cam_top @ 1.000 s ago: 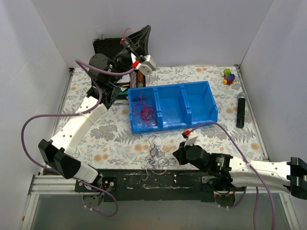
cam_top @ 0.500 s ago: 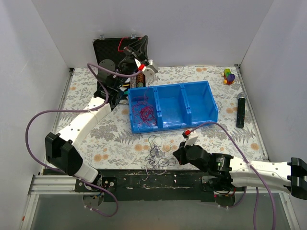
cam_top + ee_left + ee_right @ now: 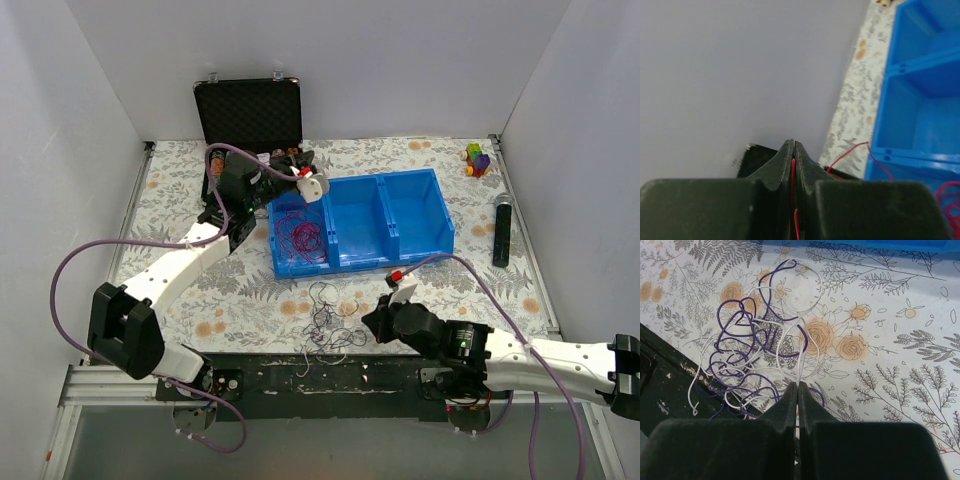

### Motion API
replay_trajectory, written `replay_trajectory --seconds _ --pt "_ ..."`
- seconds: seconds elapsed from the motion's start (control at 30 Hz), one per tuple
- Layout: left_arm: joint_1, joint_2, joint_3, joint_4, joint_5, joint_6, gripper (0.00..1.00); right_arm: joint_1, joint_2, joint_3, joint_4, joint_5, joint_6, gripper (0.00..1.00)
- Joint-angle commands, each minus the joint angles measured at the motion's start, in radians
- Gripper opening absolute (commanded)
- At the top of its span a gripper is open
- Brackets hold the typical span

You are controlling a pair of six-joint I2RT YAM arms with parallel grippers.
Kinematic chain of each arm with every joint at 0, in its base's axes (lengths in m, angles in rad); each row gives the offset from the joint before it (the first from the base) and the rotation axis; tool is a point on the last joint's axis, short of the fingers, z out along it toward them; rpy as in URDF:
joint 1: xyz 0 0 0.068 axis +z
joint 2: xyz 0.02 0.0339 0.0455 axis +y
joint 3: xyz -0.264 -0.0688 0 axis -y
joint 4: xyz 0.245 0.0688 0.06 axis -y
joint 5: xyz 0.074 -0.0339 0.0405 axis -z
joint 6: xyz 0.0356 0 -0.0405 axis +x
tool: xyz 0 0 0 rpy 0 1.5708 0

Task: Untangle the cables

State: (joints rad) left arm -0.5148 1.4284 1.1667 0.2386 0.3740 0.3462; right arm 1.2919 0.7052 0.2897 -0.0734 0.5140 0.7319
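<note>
Floral-print table, boxed in by plain white walls on three sides. At the far-left corner, an open black case; across the middle, a blue three-compartment bin.

Left gripper raised over the bin's far-left corner, just in front of the case. Fingers pressed together with no gap, clamped on the red cables: one strand caught in the seam, another trailing right to the bin's rim. Rest of the red bundle heaped loose in the left compartment.

Right gripper low near the table's near edge, right of centre. Fingers closed tip to tip, apparently nipping a white strand of the purple and white cables. Tangle spread on the print just beyond and left of the tips, its nearest loops lapping onto the black base rail along the near edge.

Bare floral surface down the left edge, and a narrow strip of it between the bin's front wall and the tangle. Wider stretch from the bin's right wall out to the right edge.

Along that right edge, a black cylinder; in the far-right corner, a small stack of coloured blocks. Both well apart from either gripper.
</note>
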Motion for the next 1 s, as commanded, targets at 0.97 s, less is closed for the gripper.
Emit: replay_trajectory --seconds 0.97 --pt "-0.014 0.174 -0.03 -0.395 0.191 -0.183 0.0 0.006 -0.107 0.0 -0.072 0.064 0.034 0.01"
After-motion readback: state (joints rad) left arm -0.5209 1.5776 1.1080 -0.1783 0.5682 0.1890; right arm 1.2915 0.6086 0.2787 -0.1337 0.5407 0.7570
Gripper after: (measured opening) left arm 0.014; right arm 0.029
